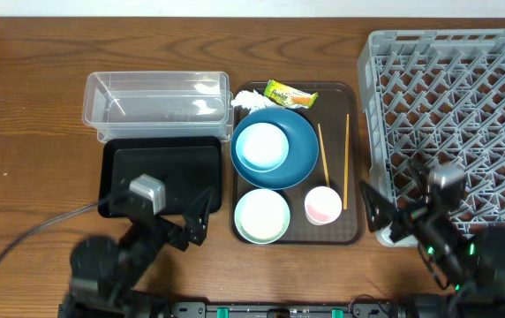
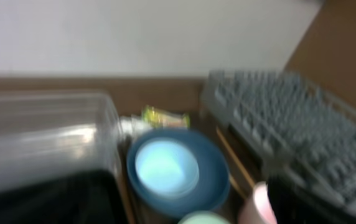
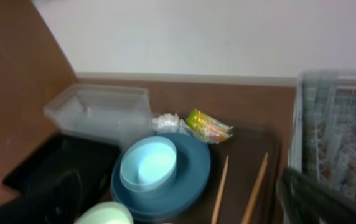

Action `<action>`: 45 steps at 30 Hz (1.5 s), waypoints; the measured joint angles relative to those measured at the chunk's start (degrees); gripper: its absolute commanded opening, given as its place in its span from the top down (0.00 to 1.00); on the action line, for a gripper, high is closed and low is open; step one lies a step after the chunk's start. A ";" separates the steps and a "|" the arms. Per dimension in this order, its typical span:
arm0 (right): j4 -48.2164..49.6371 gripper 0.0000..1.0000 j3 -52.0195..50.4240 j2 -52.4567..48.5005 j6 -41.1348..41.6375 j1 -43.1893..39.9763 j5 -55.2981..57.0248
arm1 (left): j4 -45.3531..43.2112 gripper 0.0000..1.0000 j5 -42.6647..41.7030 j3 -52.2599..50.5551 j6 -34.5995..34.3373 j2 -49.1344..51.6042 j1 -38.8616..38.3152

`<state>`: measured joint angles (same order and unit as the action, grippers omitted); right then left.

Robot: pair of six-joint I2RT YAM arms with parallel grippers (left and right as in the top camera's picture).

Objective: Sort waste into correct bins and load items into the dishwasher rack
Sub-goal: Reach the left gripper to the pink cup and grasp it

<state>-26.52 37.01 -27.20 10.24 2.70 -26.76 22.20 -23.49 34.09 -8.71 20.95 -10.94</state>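
Observation:
A large blue bowl (image 1: 298, 157) sits on a brown serving tray (image 1: 339, 231) with a pale mint bowl (image 1: 261, 146) inside it. A second pale bowl (image 1: 261, 215) and a pink cup (image 1: 323, 205) stand at the tray's front. Two chopsticks (image 1: 346, 159) lie at its right. A crumpled tissue (image 1: 251, 101) and a snack wrapper (image 1: 290, 94) lie at its back. I cannot make out any rice grains. The grey rack (image 1: 456, 106) is at the right. My left gripper (image 1: 199, 217) hovers open over the black tray (image 1: 160, 168). My right gripper (image 1: 381, 217) is open by the rack's front left corner.
The clear tub (image 1: 155, 99) stands behind the black tray, left of the serving tray. A black cable (image 1: 23, 238) runs over the table at the front left. Both wrist views are blurred; the blue bowl (image 2: 209, 171) (image 3: 193, 165) shows in each.

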 measured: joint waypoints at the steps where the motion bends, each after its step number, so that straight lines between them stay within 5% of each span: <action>1: -1.75 0.01 1.84 -2.27 -0.11 0.00 0.00 | 3.69 0.08 -0.24 3.17 -0.02 3.13 0.00; 9: -16.22 0.01 20.37 -25.42 0.09 0.00 -3.50 | 21.35 0.08 -1.66 23.80 -0.57 25.20 0.00; 18: -17.51 0.06 20.79 -32.04 0.09 -0.02 -7.13 | 20.85 0.15 -9.88 24.90 -3.04 36.24 -7.41; 29: -21.94 0.10 21.00 -32.04 11.67 -0.02 3.87 | 10.40 0.31 7.98 25.03 -3.04 58.25 -36.20; 36: -24.15 0.11 21.00 -32.04 14.45 0.00 6.99 | 1.79 0.44 12.41 25.03 -3.21 69.55 -42.23; 39: -25.11 0.14 21.00 -32.04 14.88 -0.02 7.34 | 0.09 0.53 15.17 25.03 -3.37 71.89 -42.32; 43: -25.20 0.19 21.00 -32.04 15.15 -0.02 7.54 | -1.90 0.89 17.44 25.03 -4.37 73.75 -42.32; 45: -25.27 0.20 21.00 -32.04 15.23 -0.02 7.56 | -1.44 0.94 17.92 25.03 -5.09 73.79 -42.32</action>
<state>-51.79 58.02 -59.24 25.47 2.68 -19.20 20.75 -5.56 59.11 -13.80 94.74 -53.25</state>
